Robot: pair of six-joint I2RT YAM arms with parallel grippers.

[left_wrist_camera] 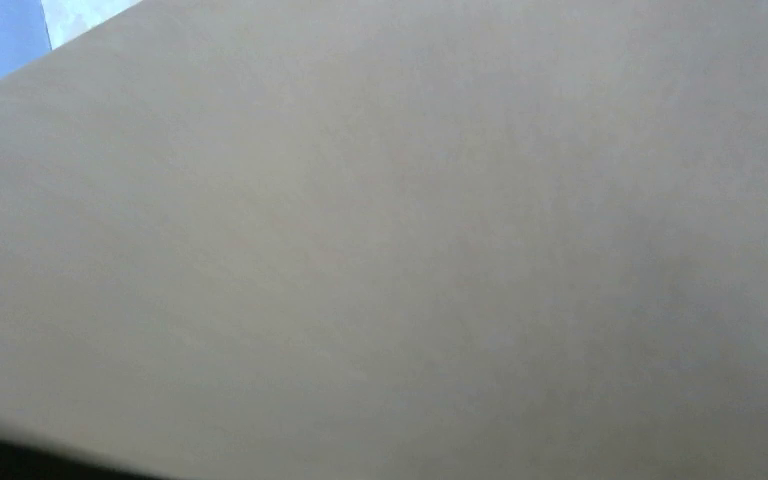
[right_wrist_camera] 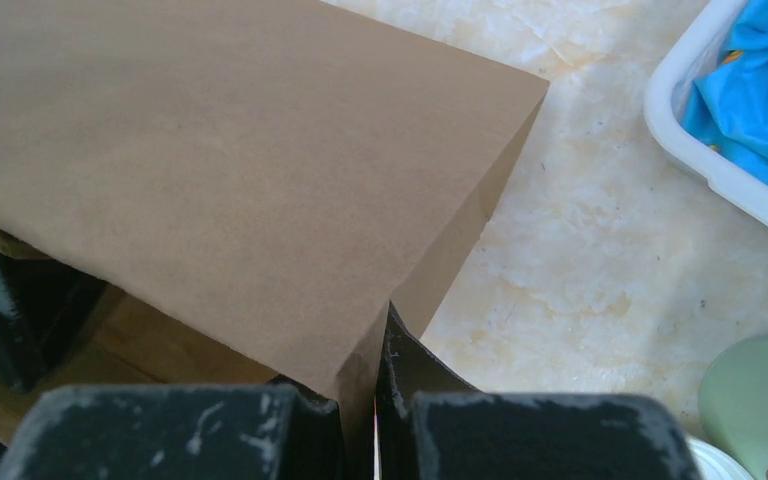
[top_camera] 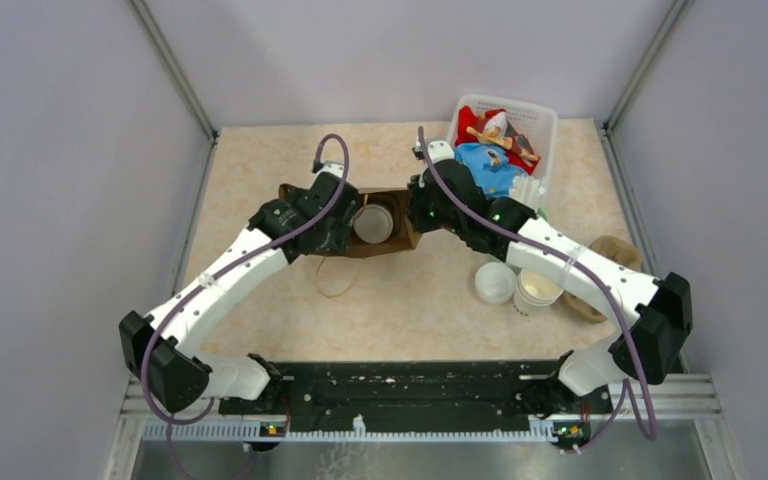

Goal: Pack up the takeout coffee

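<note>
The takeout coffee (top_camera: 373, 223), a white cup with a white lid seen from above, stands inside an open brown paper bag (top_camera: 400, 232) at the table's middle. My left gripper (top_camera: 352, 225) is at the bag's left side, right against the cup. Its jaws are hidden, and the left wrist view is filled by the bag's paper (left_wrist_camera: 384, 240). My right gripper (top_camera: 422, 205) is shut on the bag's right edge. In the right wrist view the bag wall (right_wrist_camera: 240, 170) runs down into the pinched right gripper (right_wrist_camera: 378, 335).
A white basket (top_camera: 548, 120) holding blue and red toys stands at the back right, its rim (right_wrist_camera: 700, 160) close to my right wrist. A loose white lid (top_camera: 494, 283) and a stack of white cups (top_camera: 538, 290) lie under the right arm.
</note>
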